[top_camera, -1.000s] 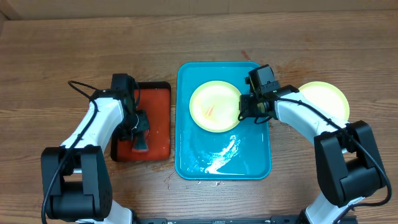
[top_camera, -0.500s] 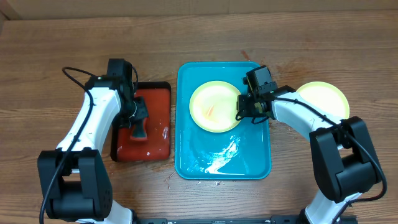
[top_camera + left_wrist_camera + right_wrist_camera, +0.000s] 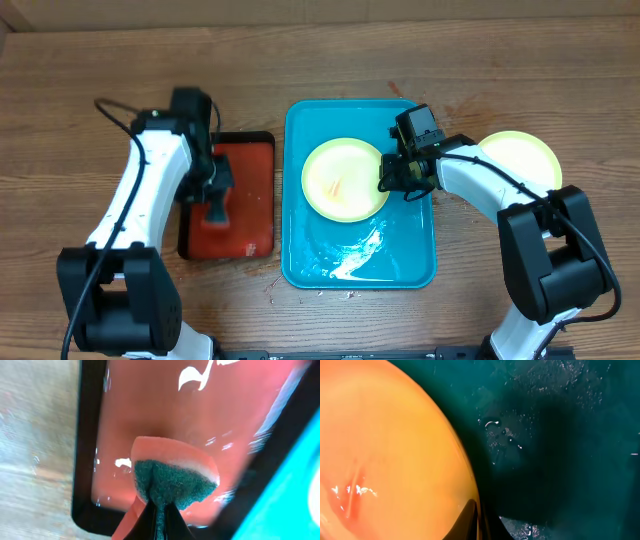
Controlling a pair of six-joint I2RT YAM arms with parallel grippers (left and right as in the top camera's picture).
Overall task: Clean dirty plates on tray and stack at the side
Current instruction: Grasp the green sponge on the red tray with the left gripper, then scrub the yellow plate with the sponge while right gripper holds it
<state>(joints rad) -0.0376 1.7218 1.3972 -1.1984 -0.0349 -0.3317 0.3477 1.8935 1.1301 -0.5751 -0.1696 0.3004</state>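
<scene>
right gripper (image 3: 389, 179) pinches a plate (image 3: 340, 182) on the tray (image 3: 402, 266). left gripper (image 3: 216, 206) clamps a sponge (image 3: 172, 479) over a red tray (image 3: 252, 222).

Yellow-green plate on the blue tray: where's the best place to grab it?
Pinch the round yellow-green plastic plate by its thin raised rim on the right edge, coming from the right. It lies flat on the turquoise plastic tray, so only the rim sticks up, and the right gripper sits there.

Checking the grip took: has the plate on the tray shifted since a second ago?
Yes. The plate slid slightly toward the tray's near end, seen overhead.
</scene>
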